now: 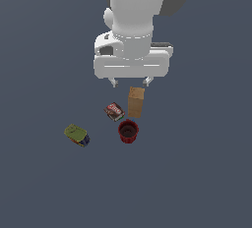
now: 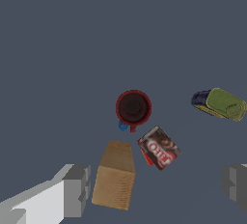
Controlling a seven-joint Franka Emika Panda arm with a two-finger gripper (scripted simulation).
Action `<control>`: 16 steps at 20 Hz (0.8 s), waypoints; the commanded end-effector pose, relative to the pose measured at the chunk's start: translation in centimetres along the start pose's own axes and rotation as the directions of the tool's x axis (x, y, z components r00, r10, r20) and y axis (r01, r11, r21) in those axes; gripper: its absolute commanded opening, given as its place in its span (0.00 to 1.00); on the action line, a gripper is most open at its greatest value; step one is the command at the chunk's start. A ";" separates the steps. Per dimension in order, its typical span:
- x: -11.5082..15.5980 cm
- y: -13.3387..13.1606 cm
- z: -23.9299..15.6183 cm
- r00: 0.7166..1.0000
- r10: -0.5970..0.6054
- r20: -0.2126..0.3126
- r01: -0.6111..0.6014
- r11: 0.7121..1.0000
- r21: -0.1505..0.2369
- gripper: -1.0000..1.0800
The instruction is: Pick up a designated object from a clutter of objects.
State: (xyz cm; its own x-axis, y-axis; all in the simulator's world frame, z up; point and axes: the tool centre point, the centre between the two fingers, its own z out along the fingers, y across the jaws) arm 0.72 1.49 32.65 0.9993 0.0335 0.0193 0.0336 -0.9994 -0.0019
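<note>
The dark red round cup [image 1: 128, 131] stands upright on the grey floor, dark inside; it also shows in the wrist view [image 2: 133, 108]. Just behind it in the exterior view stand the tall tan cardboard box [image 1: 136, 102] and the small red-and-brown box [image 1: 114, 111]. The wrist view shows the tan box [image 2: 115, 175] and the labelled box [image 2: 159, 147] too. The green-yellow tin [image 1: 77, 134] lies apart, toward the exterior view's left, and also shows in the wrist view [image 2: 220, 104]. My gripper [image 1: 131, 81] hangs open and empty high above the tan box, its fingers [image 2: 72, 189] wide apart.
The floor [image 1: 197, 173] is a plain dark grey surface. A small blue spot [image 2: 123, 126] shows beside the cup in the wrist view. No walls or edges are in view.
</note>
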 end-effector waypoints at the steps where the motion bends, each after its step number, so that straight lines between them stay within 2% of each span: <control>1: 0.0 0.0 0.0 1.000 0.000 0.000 0.000 1.000 0.000 0.62; 9: 0.4 -1.3 -0.6 0.999 -0.035 -0.019 0.035 0.999 0.004 0.62; 16: 0.6 -1.2 0.5 1.000 0.002 -0.020 -0.002 1.000 0.013 0.62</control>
State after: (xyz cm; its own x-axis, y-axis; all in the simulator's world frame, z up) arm 1.25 2.71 32.52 0.9983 0.0432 0.0392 0.0437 -0.9990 -0.0117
